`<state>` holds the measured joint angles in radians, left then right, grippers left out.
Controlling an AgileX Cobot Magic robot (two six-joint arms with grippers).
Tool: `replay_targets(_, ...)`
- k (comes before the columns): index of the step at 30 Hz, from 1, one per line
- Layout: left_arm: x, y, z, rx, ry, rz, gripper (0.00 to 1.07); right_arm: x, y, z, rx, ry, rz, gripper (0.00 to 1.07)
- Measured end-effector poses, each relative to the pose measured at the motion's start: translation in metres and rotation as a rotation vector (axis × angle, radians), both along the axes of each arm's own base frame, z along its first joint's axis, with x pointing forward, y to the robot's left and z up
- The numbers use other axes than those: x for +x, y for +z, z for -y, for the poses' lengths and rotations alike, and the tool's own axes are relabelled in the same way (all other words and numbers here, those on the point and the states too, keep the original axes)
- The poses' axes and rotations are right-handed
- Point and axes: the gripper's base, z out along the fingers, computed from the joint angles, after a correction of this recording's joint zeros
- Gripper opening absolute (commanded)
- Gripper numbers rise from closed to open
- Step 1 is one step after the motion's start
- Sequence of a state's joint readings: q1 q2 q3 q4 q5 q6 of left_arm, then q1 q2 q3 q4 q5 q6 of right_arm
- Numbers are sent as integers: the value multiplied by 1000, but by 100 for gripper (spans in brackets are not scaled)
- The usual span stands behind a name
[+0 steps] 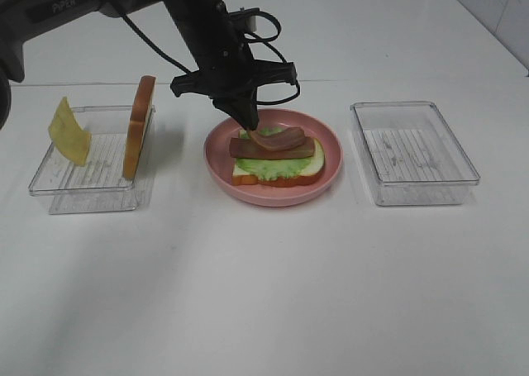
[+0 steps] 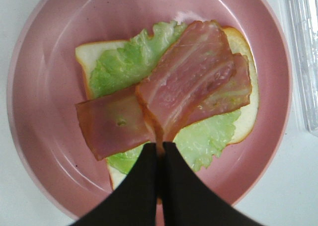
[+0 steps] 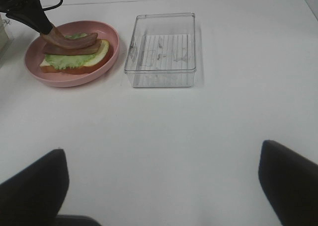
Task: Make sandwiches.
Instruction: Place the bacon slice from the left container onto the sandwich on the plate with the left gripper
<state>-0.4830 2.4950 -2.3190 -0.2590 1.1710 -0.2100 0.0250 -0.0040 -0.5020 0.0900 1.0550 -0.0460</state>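
Note:
On the pink plate [image 1: 273, 196] lies the sandwich stack: a bread slice [image 2: 92, 52], a green lettuce leaf [image 2: 119, 67] and a bacon strip [image 2: 109, 124]. A second bacon strip [image 2: 189, 82] lies at a slant over the first. My left gripper [image 1: 251, 125] is shut on the near end of that strip, just above the stack. A second bread slice [image 1: 140, 128] stands on edge in the left tray [image 1: 83, 190], and a yellow cheese slice [image 1: 69, 132] leans at its left end. My right gripper [image 3: 161, 186] hangs open over bare table, well away from the plate [image 3: 74, 82].
An empty clear tray [image 1: 413, 153] sits right of the plate, also seen from the right wrist as the clear tray [image 3: 161, 49]. The left arm and its cable reach in from the upper left over the plate's back rim.

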Motion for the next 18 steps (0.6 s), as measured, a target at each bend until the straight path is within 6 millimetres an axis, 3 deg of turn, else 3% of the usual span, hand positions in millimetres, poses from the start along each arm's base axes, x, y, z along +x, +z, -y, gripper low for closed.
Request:
replay_targets(10, -1, 0, 0, 1, 0, -6, 4, 0, 0, 0, 0, 0, 0, 98)
replay_targets(13, -1, 0, 0, 3, 3, -15, 17, 0, 0, 0, 0, 0, 0, 98)
replay_targets(14, -2, -1, -1, 6, 7, -25, 30, 0, 0, 0, 0, 0, 0, 98)
replay_targets(15, -2, -1, -1, 6, 7, -25, 30, 0, 0, 0, 0, 0, 0, 98)
replay_targets(16, -2, -1, -1, 7, 7, -29, 39, 0, 0, 0, 0, 0, 0, 98)
replay_targets(17, -2, -1, -1, 8, 9, -32, 55, 0, 0, 0, 0, 0, 0, 98)
replay_targets(18, -2, -1, -1, 8, 9, -32, 55, 0, 0, 0, 0, 0, 0, 98)
